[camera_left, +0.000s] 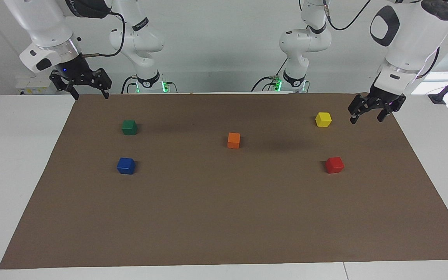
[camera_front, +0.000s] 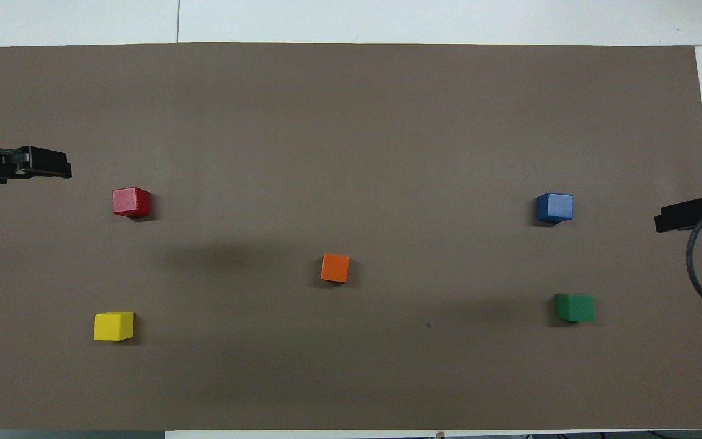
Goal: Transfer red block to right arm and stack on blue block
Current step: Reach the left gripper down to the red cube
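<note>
Left gripper [camera_left: 367, 117]: fingers spread, empty, raised over the mat's edge beside yellow block [camera_left: 323, 119]. Right gripper [camera_left: 91, 94]: fingers spread, empty. Red block [camera_left: 334, 165]: on mat [camera_left: 224, 217], left arm's end. Blue block [camera_left: 126, 165]: right arm's end.

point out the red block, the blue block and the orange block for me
red block [camera_left: 334, 165], facing view, on the middle of its visible faces
blue block [camera_left: 126, 165], facing view, on the middle of its visible faces
orange block [camera_front: 334, 267], overhead view, on its top face
</note>
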### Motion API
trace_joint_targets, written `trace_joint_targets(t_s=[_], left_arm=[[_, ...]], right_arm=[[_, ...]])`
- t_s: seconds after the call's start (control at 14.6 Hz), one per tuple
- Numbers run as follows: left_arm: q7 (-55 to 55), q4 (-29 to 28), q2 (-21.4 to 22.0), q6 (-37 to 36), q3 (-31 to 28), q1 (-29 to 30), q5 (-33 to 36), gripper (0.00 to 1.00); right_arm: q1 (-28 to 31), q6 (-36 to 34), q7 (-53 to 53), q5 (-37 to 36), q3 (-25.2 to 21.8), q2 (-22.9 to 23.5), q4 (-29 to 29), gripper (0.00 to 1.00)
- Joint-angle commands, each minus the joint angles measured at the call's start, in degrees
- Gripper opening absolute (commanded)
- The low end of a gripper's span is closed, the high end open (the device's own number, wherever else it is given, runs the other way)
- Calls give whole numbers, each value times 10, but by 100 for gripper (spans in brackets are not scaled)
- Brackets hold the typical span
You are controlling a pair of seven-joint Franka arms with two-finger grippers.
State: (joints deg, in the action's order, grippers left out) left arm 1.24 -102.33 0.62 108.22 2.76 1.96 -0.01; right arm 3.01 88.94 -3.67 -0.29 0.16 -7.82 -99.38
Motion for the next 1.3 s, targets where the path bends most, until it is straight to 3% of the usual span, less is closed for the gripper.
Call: trace_joint_targets(t_s=[0.0, 0.14, 0.41, 0.62, 0.82, 1.1, 1.16, 1.23], left_arm=[[-12, -51, -42, 97, 3, 14, -4, 100], [-11, -95, -73, 186, 3, 15, -4, 100], [-9, -140, -115, 290, 2, 16, -4, 100], [-4, -142, -153, 311, 1, 16, -4, 100], [-2, -153, -159, 311, 1, 16, -4, 100], [3, -170, -158, 315, 2, 15, -4, 97], [19, -179, -156, 321, 2, 9, -4, 75], [38, -182, -156, 327, 2, 8, -4, 37]], right_arm=[[11, -4, 7, -4, 5, -9, -10, 100], [16, -5, 8, -4, 6, -9, -10, 100], [14, -6, 4, -4, 7, -11, -14, 100], [-10, 16, -13, -9, 12, -36, -65, 100], [-10, 111, -31, -3, 13, -78, -173, 100], [-3, 145, -33, 6, 13, -58, -192, 100], [9, 142, -58, 36, 7, -57, -188, 100], [32, 143, -96, 68, 6, -58, -191, 100]])
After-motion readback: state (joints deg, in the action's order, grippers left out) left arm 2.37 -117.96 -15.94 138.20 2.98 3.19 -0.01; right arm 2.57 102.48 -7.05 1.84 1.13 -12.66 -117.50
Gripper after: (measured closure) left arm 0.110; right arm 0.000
